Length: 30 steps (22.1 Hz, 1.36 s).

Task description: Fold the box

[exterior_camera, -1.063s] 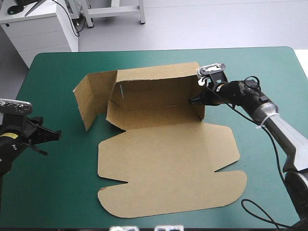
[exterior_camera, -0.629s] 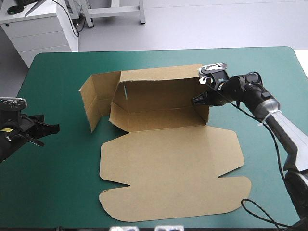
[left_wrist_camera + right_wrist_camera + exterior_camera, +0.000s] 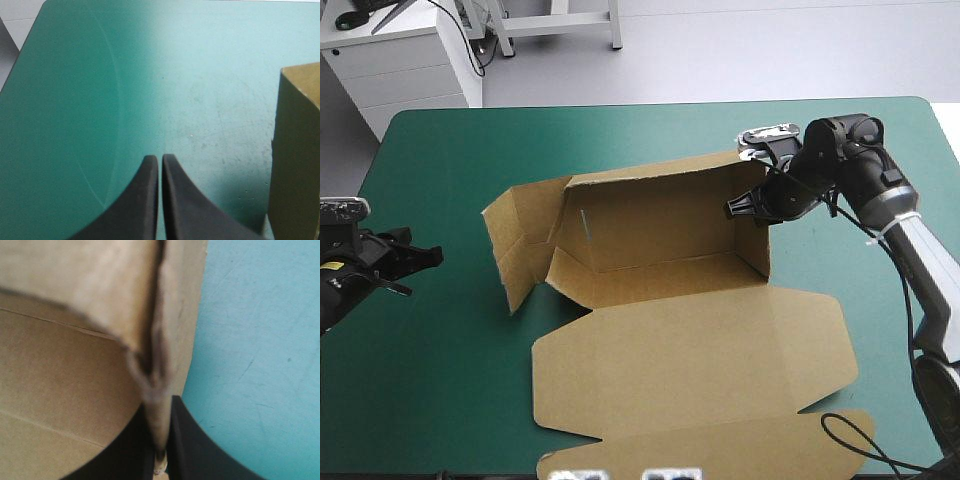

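High view has your right gripper (image 3: 740,206) clamped on the upper corner of the right end wall of the brown cut cardboard box (image 3: 680,350). Right wrist view backs that up: the black fingers (image 3: 195,455) are pinched all but together, with the wall's doubled board edge sandwiched between them. Your left gripper (image 3: 432,256) hangs well off the box's left side over the teal-green table cover (image 3: 440,400), fingers pressed together and holding nothing.

The box has its back wall and right end wall up, its left end flap (image 3: 520,235) standing splayed outward, and the big lid panel lying flat on its near side.

My worry is that you've only got one corner and nothing pins the floor, so any pull will probably drag or swing the whole sheet instead of folding it. Twist too hard and that thin wall could crease off its score line. And the loose left flap may flop down before you tuck it.
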Tool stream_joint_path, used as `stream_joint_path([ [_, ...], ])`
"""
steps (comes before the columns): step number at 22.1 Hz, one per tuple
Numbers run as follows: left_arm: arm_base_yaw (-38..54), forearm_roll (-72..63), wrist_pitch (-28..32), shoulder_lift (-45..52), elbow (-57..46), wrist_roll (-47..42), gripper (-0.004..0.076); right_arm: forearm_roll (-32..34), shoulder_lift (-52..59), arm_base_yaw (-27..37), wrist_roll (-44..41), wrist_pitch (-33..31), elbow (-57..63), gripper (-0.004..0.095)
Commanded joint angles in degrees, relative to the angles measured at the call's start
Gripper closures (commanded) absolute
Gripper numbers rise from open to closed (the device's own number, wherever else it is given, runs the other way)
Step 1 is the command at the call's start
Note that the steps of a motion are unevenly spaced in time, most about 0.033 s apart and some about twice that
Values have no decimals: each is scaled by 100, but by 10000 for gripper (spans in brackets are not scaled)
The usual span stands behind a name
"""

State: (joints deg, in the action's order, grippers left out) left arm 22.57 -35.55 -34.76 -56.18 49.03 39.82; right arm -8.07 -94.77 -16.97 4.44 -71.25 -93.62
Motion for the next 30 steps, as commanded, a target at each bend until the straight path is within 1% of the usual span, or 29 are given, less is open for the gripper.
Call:
stream_joint_path([
  [1,2,-337,271,62,150,-24,709,-308,255,12,-13,-32,-67,925],
  [3,2,-394,235,62,150,-24,709,-32,255,12,-142,-32,41,925],
  [7,2,-489,224,62,150,-24,709,299,11,31,-171,-21,77,926],
  [13,2,-502,224,62,150,-24,709,322,-548,31,-158,31,43,926],
  [15,2,-502,224,62,150,-24,709,322,-721,31,-158,200,4,926],
  [17,2,-502,224,62,150,-24,709,322,-841,31,-158,547,4,926],
  [18,2,-502,224,62,150,-24,710,322,-917,31,-158,842,-8,926],
  [21,2,-502,224,62,150,-24,732,322,-1085,31,-158,1052,-167,925],
  [24,2,-502,224,62,150,-24,731,311,-1127,31,-158,1228,-226,921],
  [26,2,-502,224,62,150,-24,731,310,-1127,31,-158,1234,-294,857],
  [27,2,-502,224,62,150,-24,731,299,-1127,31,-158,1218,-377,754],
  [28,2,-489,224,62,150,-24,731,285,-1127,31,-158,1180,-466,623],
  [29,2,-477,224,62,150,-24,731,285,-1127,31,-158,1180,-505,522],
  [30,2,-477,215,62,150,-24,731,285,-1127,31,-170,1166,-580,381],
])
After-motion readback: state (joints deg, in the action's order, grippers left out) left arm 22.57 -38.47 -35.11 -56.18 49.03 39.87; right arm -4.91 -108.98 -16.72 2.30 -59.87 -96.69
